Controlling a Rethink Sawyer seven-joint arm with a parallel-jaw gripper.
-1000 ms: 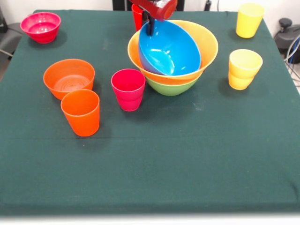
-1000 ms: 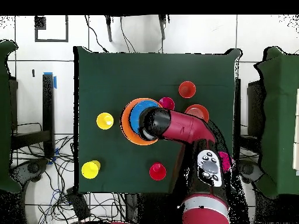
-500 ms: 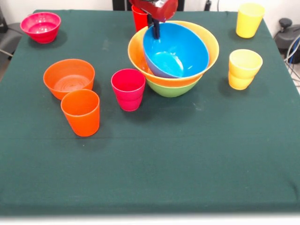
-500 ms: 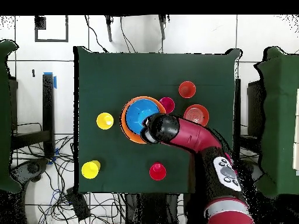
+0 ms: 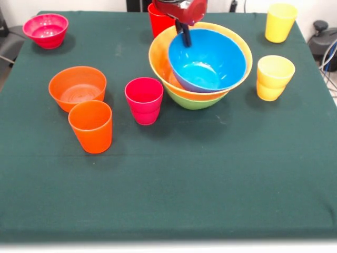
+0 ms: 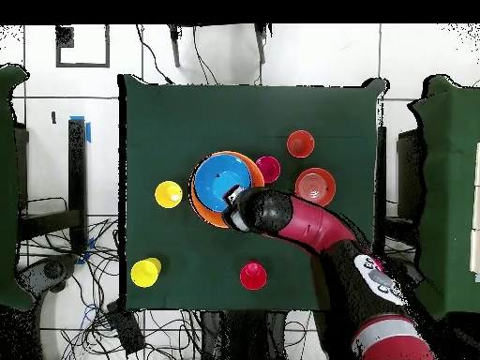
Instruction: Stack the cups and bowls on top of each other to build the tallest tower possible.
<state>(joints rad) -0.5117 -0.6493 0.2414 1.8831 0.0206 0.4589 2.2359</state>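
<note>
The tower stands at the back middle of the table: a green bowl (image 5: 192,101) at the bottom, the very large yellow bowl (image 5: 158,66) in it, and a blue bowl (image 5: 209,62) inside that, nearly level. My gripper (image 5: 185,37) comes down from above and is shut on the blue bowl's far rim. In the overhead view the gripper (image 6: 232,198) sits at the edge of the blue bowl (image 6: 221,176). Loose cups: a red one (image 5: 158,21) behind the tower, a magenta one (image 5: 144,100), an orange one (image 5: 90,126), and two yellow ones (image 5: 274,77) (image 5: 279,21).
An orange bowl (image 5: 77,87) stands at the left beside the orange cup. A magenta bowl (image 5: 46,30) stands at the far left corner. The dark green cloth (image 5: 210,179) covers the table. In the overhead view my arm (image 6: 309,220) lies across the table's lower right.
The blue bowl has gone from steeply tilted to nearly level inside the yellow bowl. The gripper and the whole pile have shifted a little to the right in the front view.
</note>
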